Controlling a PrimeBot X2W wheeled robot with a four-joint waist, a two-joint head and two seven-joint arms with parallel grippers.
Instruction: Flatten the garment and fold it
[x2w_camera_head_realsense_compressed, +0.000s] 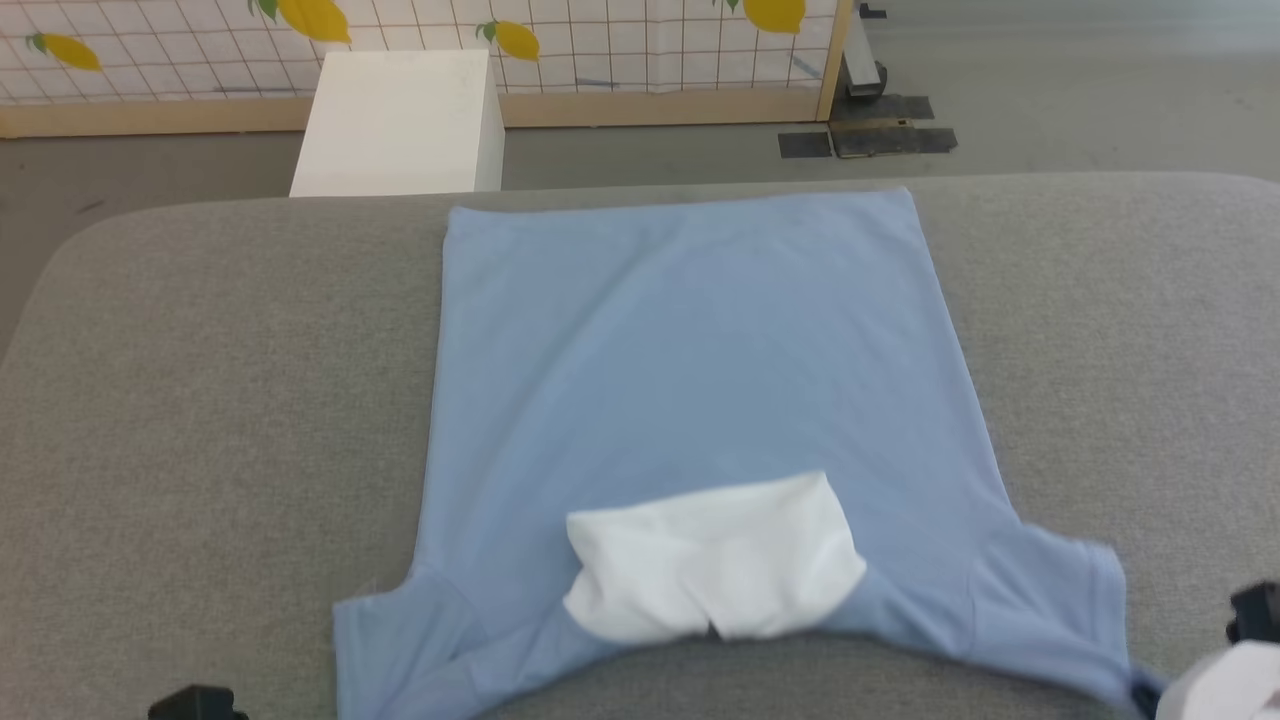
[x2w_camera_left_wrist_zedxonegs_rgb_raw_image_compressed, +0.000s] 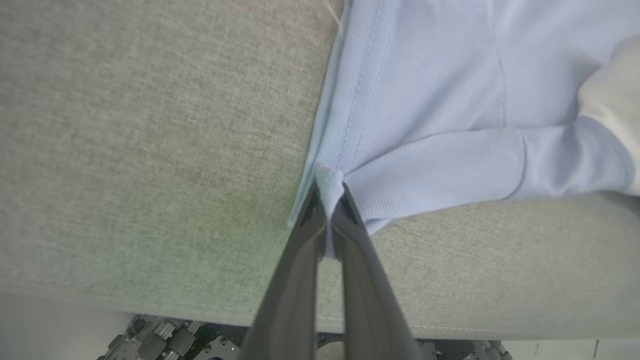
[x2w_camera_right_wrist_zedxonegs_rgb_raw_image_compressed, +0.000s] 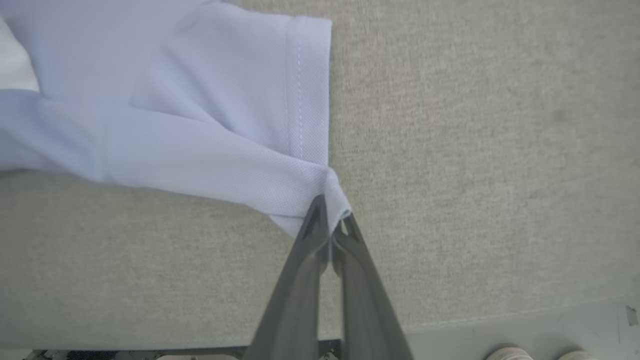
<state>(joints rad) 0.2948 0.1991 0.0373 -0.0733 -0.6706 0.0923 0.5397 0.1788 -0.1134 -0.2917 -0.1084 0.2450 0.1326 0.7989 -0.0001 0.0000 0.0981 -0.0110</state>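
Now the garment (x2w_camera_head_realsense_compressed: 700, 380) lies spread on the grey surface (x2w_camera_head_realsense_compressed: 200, 400), light blue and mostly flat, with its straight hem at the far side and its white collar (x2w_camera_head_realsense_compressed: 715, 570) at the side near to me. The 2 short sleeves point outward at the near edge, one toward each of my arms.

My left fingers (x2w_camera_left_wrist_zedxonegs_rgb_raw_image_compressed: 312, 212) are pressed together on the corner of the left sleeve (x2w_camera_left_wrist_zedxonegs_rgb_raw_image_compressed: 425, 170); a small fold of blue cloth is squeezed between the 2 tips and stands up a little above them. From that corner a ridge of cloth runs toward the collar (the sleeve is not lying fully smooth there).

My right fingers (x2w_camera_right_wrist_zedxonegs_rgb_raw_image_compressed: 315, 220) are also closed, and they clamp the corner of the right sleeve (x2w_camera_right_wrist_zedxonegs_rgb_raw_image_compressed: 300, 100), just where the stitched hem ends. A similar ridge of cloth goes from this corner back toward the body of the shirt.

Beyond the far edge of the surface a white box (x2w_camera_head_realsense_compressed: 400, 125) stands on the floor (x2w_camera_head_realsense_compressed: 1100, 90).
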